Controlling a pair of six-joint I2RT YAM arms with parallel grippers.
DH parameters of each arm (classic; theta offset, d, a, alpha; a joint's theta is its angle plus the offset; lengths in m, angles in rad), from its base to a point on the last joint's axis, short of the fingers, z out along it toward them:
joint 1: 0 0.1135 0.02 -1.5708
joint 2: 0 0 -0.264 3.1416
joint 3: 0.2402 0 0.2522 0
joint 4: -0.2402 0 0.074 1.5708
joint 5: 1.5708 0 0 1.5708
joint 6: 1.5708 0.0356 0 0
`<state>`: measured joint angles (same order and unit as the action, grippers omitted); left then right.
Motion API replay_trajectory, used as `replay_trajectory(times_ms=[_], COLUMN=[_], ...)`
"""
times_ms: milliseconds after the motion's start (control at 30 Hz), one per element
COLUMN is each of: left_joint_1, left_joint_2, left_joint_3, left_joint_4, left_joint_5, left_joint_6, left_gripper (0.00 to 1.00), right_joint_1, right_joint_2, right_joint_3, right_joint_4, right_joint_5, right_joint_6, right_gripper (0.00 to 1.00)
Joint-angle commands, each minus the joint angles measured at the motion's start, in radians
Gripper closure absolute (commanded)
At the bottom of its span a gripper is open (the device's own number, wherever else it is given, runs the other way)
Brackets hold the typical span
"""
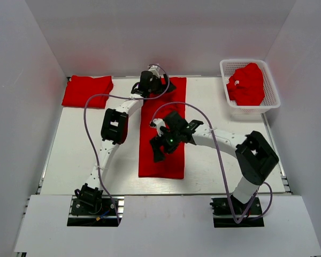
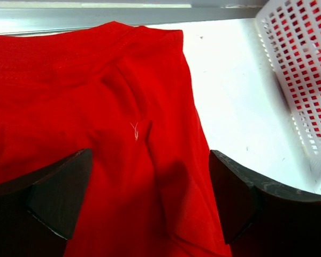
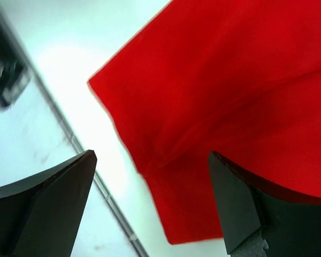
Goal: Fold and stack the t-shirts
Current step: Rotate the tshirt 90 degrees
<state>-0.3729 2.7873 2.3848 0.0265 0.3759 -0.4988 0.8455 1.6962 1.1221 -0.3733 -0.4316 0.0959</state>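
Note:
A red t-shirt (image 1: 161, 160) lies folded into a long narrow strip down the middle of the table. My left gripper (image 1: 154, 84) hovers open over its far end; in the left wrist view the wrinkled red cloth (image 2: 96, 96) fills the space between the dark fingers (image 2: 59, 198), and nothing is held. My right gripper (image 1: 159, 142) is open above the strip's near half, close to its left edge. The right wrist view shows a corner of the t-shirt (image 3: 230, 96) under the spread fingers (image 3: 246, 209). A folded t-shirt (image 1: 87, 90) rests at the back left.
A white lattice basket (image 1: 271, 88) at the back right holds crumpled red t-shirts (image 1: 247, 84); its wall (image 2: 305, 69) also shows in the left wrist view. White walls enclose the table on three sides. Purple cables loop over both arms.

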Motion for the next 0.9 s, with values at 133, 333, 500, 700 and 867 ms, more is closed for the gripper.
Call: replay_trajectory(times_ms=[133, 333, 500, 700, 867], left_joint_1=[0.032, 0.051, 0.06, 0.06, 0.039], left_joint_2=[-0.274, -0.572, -0.77, -1.096, -1.248], left_joint_3=[-0.071, -0.278, -0.551, -1.064, -1.308], left_joint_4=[-0.126, -0.221, -0.355, -0.317, -0.292], left_joint_5=[-0.142, -0.363, -0.52, -0.534, -0.442], left_joint_6=[0.037, 0.19, 0.207, 0.096, 0.049], left_gripper=[0.0, 0.0, 0.0, 0.0, 0.0], right_joint_1=[-0.048, -0.169, -0.273, -0.301, -0.31], right_joint_2=[-0.098, -0.014, 0.201, 0.532, 0.606], right_joint_3=[0.174, 0.364, 0.612, 1.016, 0.975], right_joint_4=[-0.09, -0.141, -0.188, -0.214, 0.021], right_joint_5=[0.578, 0.711, 0.729, 0.749, 0.746], right_joint_6=[0.116, 0.13, 0.1, -0.064, -0.156], right_gripper=[0.1, 0.1, 0.1, 0.1, 0.1])
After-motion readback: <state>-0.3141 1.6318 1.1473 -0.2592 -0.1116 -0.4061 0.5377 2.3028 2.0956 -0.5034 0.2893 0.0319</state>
